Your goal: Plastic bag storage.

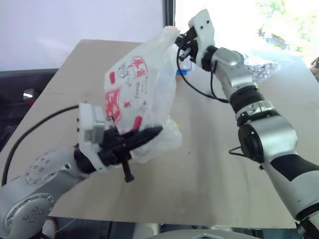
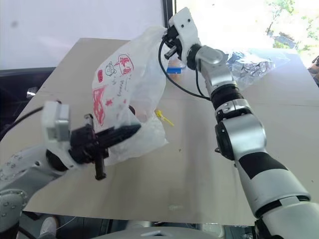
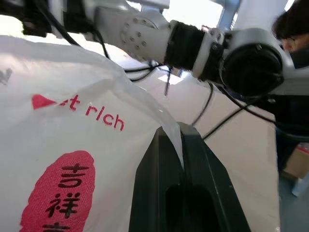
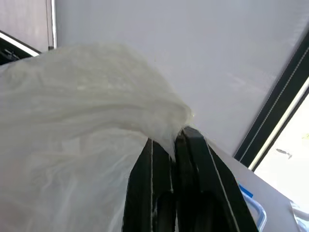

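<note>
The right end effector [image 1: 182,44] is clenched on the top edge of the plastic bag [image 1: 139,94]; the left end effector [image 1: 142,137] is clamped on its lower corner. The bag is held stretched, well above the tabletop [image 1: 209,169]. For a tidy fold, tension should be kept even and sudden pulls avoided, since the thin film could slip or tear.

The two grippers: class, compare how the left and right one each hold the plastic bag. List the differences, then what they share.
The right gripper pinches the top edge of the plastic bag, raised high; the left gripper pinches its lower edge, nearer the table. The right gripper's arm is stretched forward, while the left gripper's arm is bent close in. Shared: both have black fingers shut on the bag, holding it spread between them.
</note>
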You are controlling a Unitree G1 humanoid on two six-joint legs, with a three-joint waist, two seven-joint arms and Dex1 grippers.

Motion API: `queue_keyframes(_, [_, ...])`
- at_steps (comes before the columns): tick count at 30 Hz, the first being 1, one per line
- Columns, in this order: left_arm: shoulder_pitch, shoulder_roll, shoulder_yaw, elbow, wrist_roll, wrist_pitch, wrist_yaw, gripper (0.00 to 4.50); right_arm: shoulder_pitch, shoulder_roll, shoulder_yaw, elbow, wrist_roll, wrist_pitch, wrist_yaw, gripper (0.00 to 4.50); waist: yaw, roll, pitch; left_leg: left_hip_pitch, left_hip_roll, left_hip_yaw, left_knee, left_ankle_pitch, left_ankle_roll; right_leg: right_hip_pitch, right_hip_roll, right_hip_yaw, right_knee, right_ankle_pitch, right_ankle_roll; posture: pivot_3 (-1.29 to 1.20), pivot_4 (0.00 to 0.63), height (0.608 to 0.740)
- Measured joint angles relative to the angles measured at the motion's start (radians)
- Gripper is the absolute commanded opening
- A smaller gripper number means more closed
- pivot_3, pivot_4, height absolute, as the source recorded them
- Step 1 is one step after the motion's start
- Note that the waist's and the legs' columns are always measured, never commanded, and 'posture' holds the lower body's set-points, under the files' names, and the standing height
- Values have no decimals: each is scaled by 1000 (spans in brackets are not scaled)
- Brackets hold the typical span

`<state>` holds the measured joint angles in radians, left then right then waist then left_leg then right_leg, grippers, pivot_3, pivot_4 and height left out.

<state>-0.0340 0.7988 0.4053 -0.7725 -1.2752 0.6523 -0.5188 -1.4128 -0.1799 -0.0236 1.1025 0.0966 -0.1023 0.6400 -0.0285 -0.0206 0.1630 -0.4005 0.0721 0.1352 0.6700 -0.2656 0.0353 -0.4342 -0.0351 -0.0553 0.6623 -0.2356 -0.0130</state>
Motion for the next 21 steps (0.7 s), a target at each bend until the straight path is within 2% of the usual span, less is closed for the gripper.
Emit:
queue_keyframes(3, [-89, 1, 28, 96, -85, -4, 74, 0, 2, -69, -27, -82, 29, 66, 42, 29, 3, 0, 0, 0, 0, 0, 0, 0, 0, 0, -1, 0, 0, 0, 0, 0, 150, 740])
queue_keyframes(6, [-226, -1, 30, 215, -185, -2, 167, 0, 27, -176, -68, -280, 81, 219, 75, 29, 17, 0, 1, -1, 0, -1, 0, 0, 0, 0, 0, -1, 0, 0, 0, 0, 150, 740])
queue_keyframes(10, [-434, -11, -4, 365, -211, 3, 271, 0, 79, -262, -113, -500, 151, 432, 70, 29, 18, 0, 1, -1, -1, -1, 0, 0, 0, 0, 0, -2, 0, 0, 0, 0, 150, 740])
queue_keyframes(15, [-812, -75, -78, 689, -151, 21, 413, 0, 65, -356, -203, -641, 272, 734, 14, 29, 18, 0, 1, -1, -1, -1, 1, 0, 0, 0, 1, -1, 1, 0, 0, 0, 150, 740])
queue_keyframes(18, [-970, -90, -120, 854, -71, 40, 388, 0, 11, -423, -254, -668, 319, 863, -39, 29, 15, 1, 1, -2, -2, 1, -1, 0, 0, -1, 3, -2, 0, 0, 1, 0, 150, 740])
queue_keyframes(21, [-1077, -104, -155, 965, 12, 41, 300, 0, -40, -485, -295, -715, 367, 976, -82, 29, 16, 1, 1, -10, -3, 1, -1, 0, 0, -10, 3, -2, 1, 0, 1, 0, 150, 740])
